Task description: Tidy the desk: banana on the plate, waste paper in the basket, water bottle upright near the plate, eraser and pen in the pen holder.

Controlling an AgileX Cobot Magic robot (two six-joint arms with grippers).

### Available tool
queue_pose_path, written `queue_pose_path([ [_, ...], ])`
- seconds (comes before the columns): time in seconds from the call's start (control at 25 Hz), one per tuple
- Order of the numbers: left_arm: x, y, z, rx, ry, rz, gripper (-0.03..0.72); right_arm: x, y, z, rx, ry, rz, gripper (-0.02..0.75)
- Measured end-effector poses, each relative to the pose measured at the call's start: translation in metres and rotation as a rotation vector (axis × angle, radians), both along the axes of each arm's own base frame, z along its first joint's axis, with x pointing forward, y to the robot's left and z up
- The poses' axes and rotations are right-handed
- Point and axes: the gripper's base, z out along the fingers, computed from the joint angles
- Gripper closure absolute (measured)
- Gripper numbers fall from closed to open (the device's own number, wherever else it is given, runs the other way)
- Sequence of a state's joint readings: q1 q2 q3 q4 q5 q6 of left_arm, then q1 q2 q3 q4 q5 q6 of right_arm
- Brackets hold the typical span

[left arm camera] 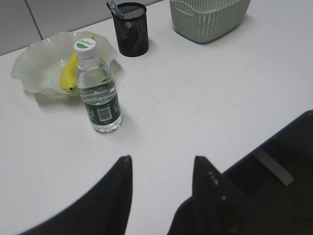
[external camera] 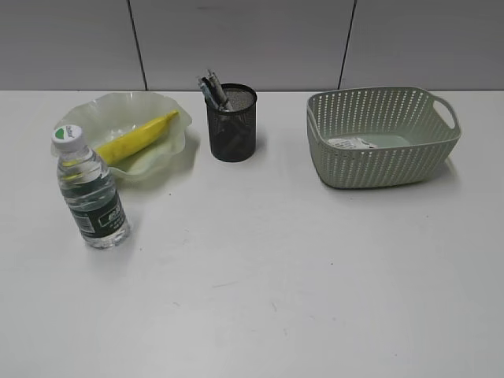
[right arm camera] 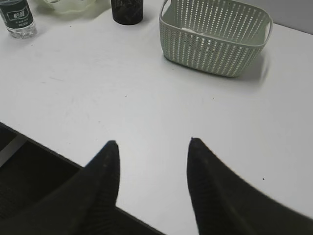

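Note:
The yellow banana point(external camera: 138, 138) lies in the wavy pale green plate point(external camera: 94, 110) at the back left of the desk point(external camera: 276, 268). Just in front of the plate the water bottle point(external camera: 89, 190) stands upright. Pens point(external camera: 213, 90) stick out of the black mesh pen holder point(external camera: 231, 124); the eraser is hidden from view. White waste paper point(external camera: 352, 143) lies inside the green basket point(external camera: 381, 135) at the back right. Neither arm shows in the exterior view. My left gripper point(left arm camera: 162, 157) is open and empty, well short of the bottle point(left arm camera: 98, 88). Over the desk's front edge my right gripper point(right arm camera: 152, 142) is open and empty too.
A dark gap below the desk's front edge point(right arm camera: 29, 161) shows in both wrist views. The basket point(right arm camera: 215, 35) stands far ahead of my right gripper, and the pen holder point(left arm camera: 130, 29) stands beyond the bottle in the left wrist view.

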State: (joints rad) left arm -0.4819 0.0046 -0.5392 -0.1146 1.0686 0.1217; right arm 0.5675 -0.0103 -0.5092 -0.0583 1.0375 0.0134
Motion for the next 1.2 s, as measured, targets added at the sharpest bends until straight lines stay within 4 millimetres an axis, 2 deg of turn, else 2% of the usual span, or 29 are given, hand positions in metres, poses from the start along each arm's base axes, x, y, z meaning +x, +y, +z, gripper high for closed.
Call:
queue_pose_path([
  [0.16,-0.0012,0.0004,0.0000,-0.005,-0.009,0.022,0.380,0.0000,0.0000,0.0000,0.000,0.000,-0.001,0.370],
  [0.28,-0.0009,-0.0010,0.0000,-0.005,-0.009,0.125,0.380,-0.0004,0.0002,0.0000,0.000,0.000,-0.049,0.370],
  [0.56,0.0010,-0.0050,0.0000,-0.007,-0.011,0.436,0.380,-0.0025,0.0018,0.0000,0.001,0.001,-0.360,0.370],
  [0.76,0.0014,-0.0053,0.0003,-0.008,-0.014,0.461,0.380,-0.0030,0.0024,0.0000,0.002,0.001,-0.449,0.370],
  [1.2,0.0014,-0.0053,0.0004,-0.008,-0.015,0.461,0.380,-0.0033,0.0028,0.0000,0.003,0.001,-0.510,0.370],
])
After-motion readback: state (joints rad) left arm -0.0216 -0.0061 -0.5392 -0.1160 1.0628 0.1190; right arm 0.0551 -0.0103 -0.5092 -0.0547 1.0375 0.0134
